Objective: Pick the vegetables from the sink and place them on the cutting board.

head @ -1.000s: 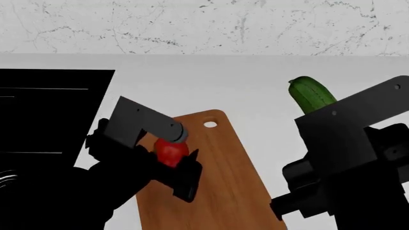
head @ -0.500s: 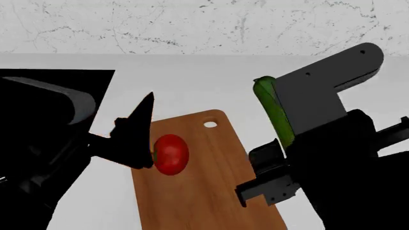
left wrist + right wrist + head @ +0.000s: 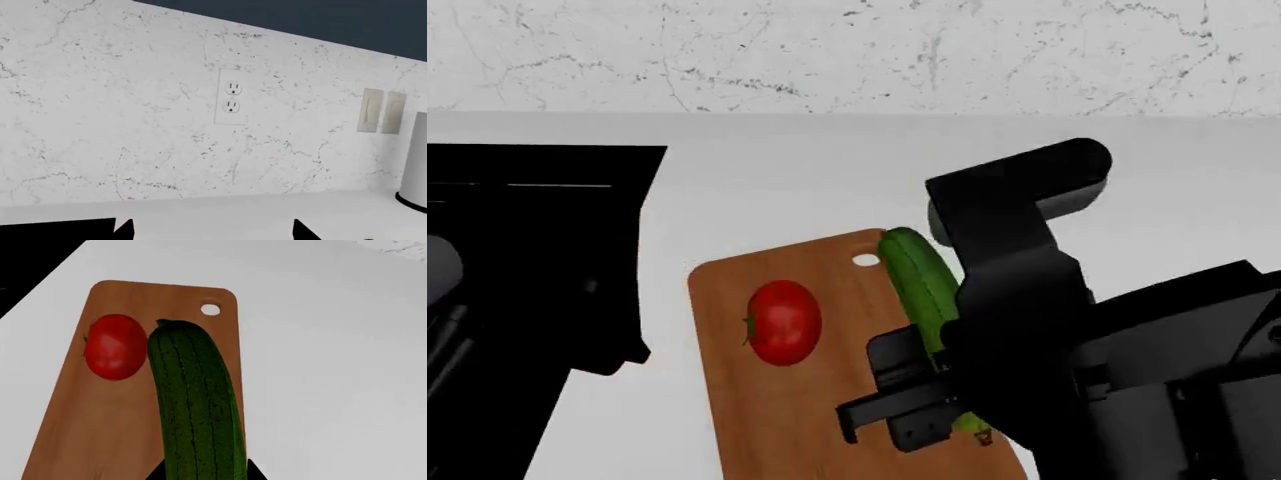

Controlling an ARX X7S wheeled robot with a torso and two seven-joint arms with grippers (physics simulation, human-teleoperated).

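Between the right fingers: cucumber (image 3: 197, 405), clamped near its lower end, over the cutting board (image 3: 80, 435)
Long axis: along the board, tip toward its hole (image 3: 210, 309)
Tomato (image 3: 783, 321): resting on board, beside cucumber
Head and right wrist views: right gripper (image 3: 941, 395)
Left fingers (image 3: 123, 230): apart, holding nothing

On the counter (image 3: 801, 170), the cutting board (image 3: 827, 400) lay just right of the sink (image 3: 534, 230), with the tomato (image 3: 783, 320) on its left half and the cucumber (image 3: 918, 285) lengthwise over its right edge, the wall (image 3: 854, 50) behind.
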